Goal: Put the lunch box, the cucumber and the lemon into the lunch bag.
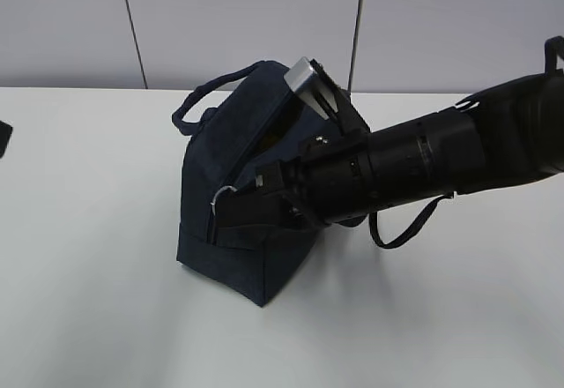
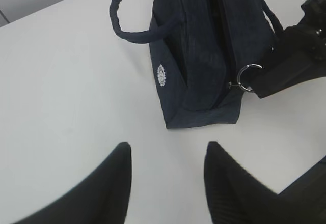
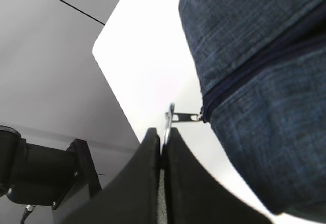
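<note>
- Bag (image 1: 238,203), dark navy fabric, sits near the middle of a white table (image 1: 88,300), with its two loop handles up and a small white round logo (image 2: 161,74) on one end.
- Right arm (image 1: 423,163) reaches in from the right edge of the exterior view, stretched low and roughly level across the bag's near side, partly covering it.
- Right gripper (image 3: 162,147) has its fingers pressed together on the metal ring pull (image 3: 169,119) of the zip, at the bag's lower end corner; the ring stands out sideways from the slider.
- Left gripper (image 2: 168,175) hovers above bare table just short of the bag's logo end, fingers spread apart with nothing between them and not touching the bag.
- In the exterior view the left arm is almost wholly out of frame; only a dark sliver shows at the left edge.
- A silver metallic block (image 1: 310,84) sticks up above the right arm, near the top of the bag.
- The zip line looks open where it shows in the right wrist view; how far it runs is hidden by the arm.
- Only a bit of the bag's inside can be seen in the exterior view, so its contents cannot be told.
</note>
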You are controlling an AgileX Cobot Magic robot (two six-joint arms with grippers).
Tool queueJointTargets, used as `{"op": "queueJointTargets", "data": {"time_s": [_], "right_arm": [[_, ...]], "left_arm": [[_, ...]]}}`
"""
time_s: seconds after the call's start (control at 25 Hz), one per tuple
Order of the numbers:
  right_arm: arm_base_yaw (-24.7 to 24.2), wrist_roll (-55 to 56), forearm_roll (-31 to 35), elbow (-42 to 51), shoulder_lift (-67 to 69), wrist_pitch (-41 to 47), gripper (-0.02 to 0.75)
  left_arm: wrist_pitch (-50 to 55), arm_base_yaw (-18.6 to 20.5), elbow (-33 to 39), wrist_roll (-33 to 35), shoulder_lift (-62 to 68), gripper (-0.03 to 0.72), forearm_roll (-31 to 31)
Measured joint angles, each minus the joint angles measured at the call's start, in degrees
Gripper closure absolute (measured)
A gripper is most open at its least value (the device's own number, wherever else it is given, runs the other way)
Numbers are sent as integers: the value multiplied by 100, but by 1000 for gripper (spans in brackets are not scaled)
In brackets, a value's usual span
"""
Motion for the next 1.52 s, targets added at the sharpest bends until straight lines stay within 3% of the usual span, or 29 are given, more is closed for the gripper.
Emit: {"op": "queueJointTargets", "data": {"time_s": [0.28,0.56,1.04,1.2,1.52], "right_arm": [[-10,383,-486,0,-328,-264,738],[-21,753,-853,0,-466,-360,738],[-21,854,-853,0,-475,-411,738],[-21,867,-853,0,-475,-444,738],[-21,867,-853,0,-475,-487,738]], "left_arm": [[-661,0,408,0,133,367,-376],[-927,0,423,144,1098,367,-616],[-1758,0,423,2595,2607,321,-2512],[-2142,0,423,3316,2787,316,-2708],[-2580,0,423,3692,3154,314,-2835]]}}
